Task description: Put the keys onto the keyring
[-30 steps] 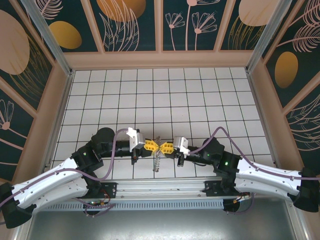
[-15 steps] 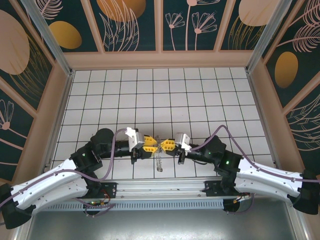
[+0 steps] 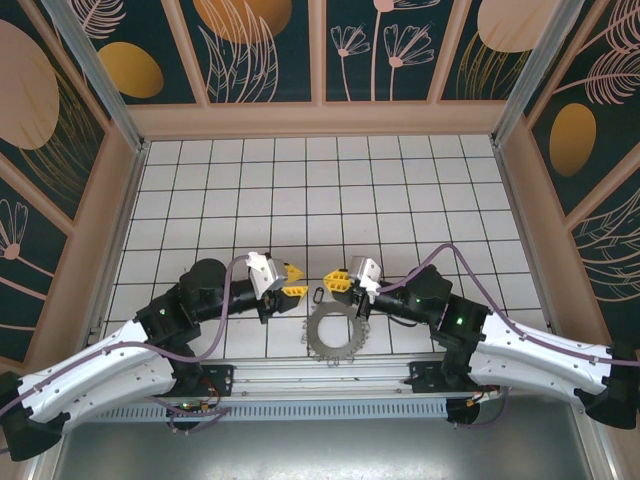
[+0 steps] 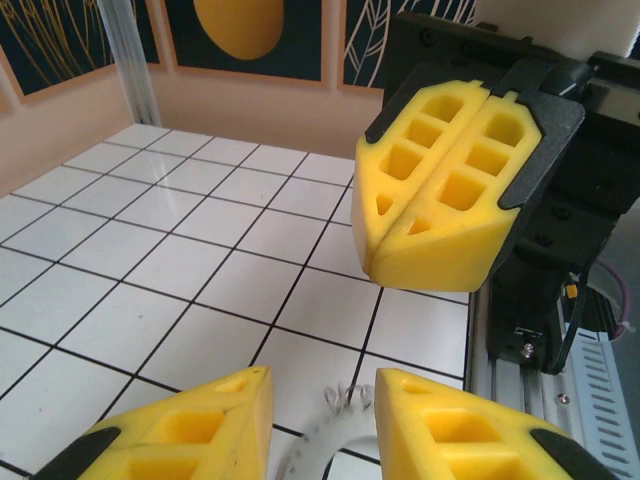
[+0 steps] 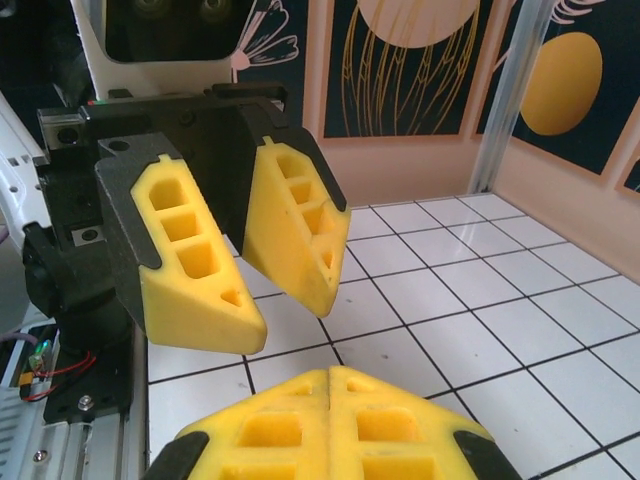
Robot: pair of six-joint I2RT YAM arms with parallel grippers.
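1. One keyring lies flat on the tabletop by the near edge, btw your two arms. It looks stiff and light w/ a snaggy loop fringe, so take it by the rim.
2. The keys, prob. that tiny dark piece just beyond the ring, look fiddly. Pinch w/ fingertips.
3. Your left pincer is partly open, empty.
4. Your right pincer is closed tight, nothing visibly held.

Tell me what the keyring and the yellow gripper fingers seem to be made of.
The keyring: probably metal, dull grey-brown, its rim fringed with small loops, though it is too small to be sure. The yellow fingers of the left gripper: likely printed or moulded plastic, with a matte surface, hollow square cells and a black backing.
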